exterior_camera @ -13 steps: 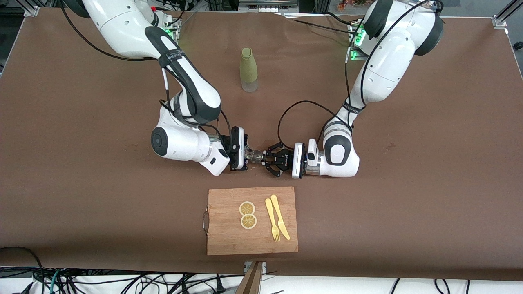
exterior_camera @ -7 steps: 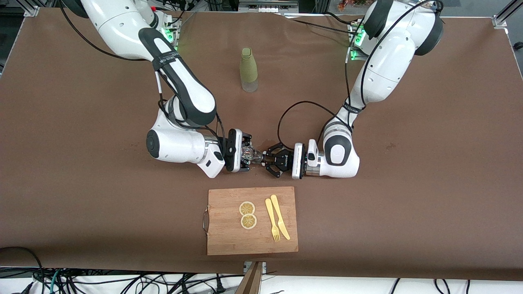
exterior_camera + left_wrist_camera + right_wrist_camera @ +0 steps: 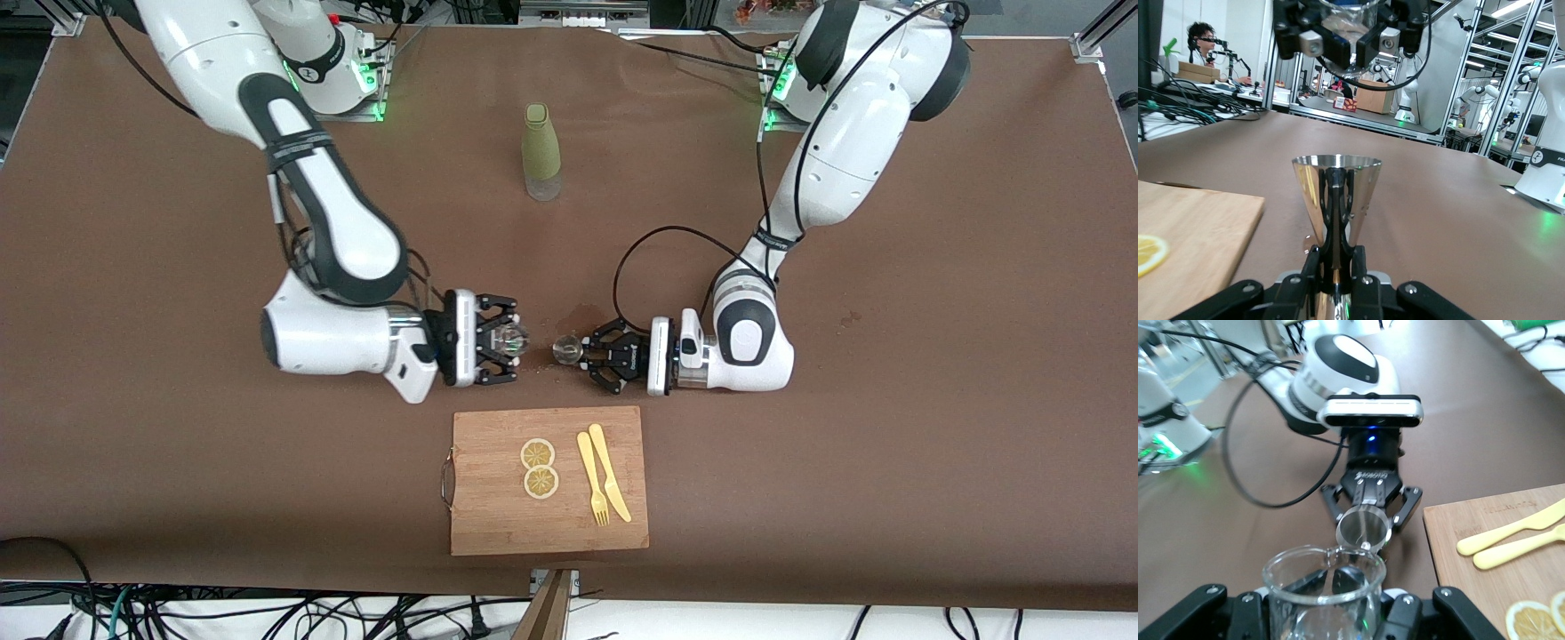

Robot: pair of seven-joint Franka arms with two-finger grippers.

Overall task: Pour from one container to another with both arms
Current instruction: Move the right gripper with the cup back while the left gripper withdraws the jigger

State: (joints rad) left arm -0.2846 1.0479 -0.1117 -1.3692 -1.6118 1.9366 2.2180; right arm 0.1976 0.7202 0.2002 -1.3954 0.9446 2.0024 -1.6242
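**Both arms over desk, each pinching a small vessel**

Right gripper [image 3: 514, 340] is clamped on a clear glass measuring cup [image 3: 1323, 590] with a pour spout, held upright over the bare brown desk [image 3: 889, 444] just off the cutting board's edge that faces the robots. Left gripper [image 3: 582, 351] is pinched on a shiny metal jigger [image 3: 1336, 197], cone mouth up in the left wrist view, gripped at its narrow waist. The two vessels face each other with a small gap, not touching. A dark wet-looking spot on the desk sits near the gap.

Wooden cutting board [image 3: 498, 516] lies nearer the front camera than both grippers. On it: two lemon slices [image 3: 539, 468] side by side, and a yellow fork [image 3: 591, 478] and yellow knife [image 3: 610, 473] lying beside each other. Metal handle on the board's edge toward the right arm's end.

Green bottle [image 3: 540, 151] with a clear base stands upright, farther from the front camera than the grippers, between the two arm bases. Can't tell whether there's liquid in the cup or jigger.
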